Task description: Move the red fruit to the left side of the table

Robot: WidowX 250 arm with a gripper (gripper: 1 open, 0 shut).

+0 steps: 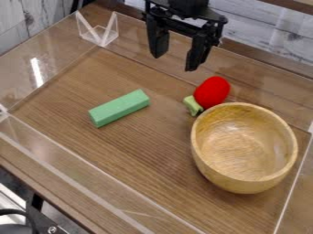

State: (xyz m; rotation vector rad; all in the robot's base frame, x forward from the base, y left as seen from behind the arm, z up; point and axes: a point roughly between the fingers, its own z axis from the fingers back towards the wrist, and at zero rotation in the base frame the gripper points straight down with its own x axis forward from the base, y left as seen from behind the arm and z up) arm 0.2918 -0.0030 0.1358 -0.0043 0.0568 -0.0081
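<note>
The red fruit (213, 90) lies on the worktop (110, 160) toward its right side, its green leafy end (192, 105) pointing down-left in the picture. It sits just beside the rim of a wooden bowl (244, 146), at the bowl's upper left, so close that they seem to touch. The tool (175, 55) hangs above and a little left of the fruit, its 2 dark fingers (158, 41) pointing down, spread wide and holding nothing. A green block (119, 108) lies flat near the middle of the worktop, well apart from the fruit. Low clear walls (49, 69) border the worktop.
</note>
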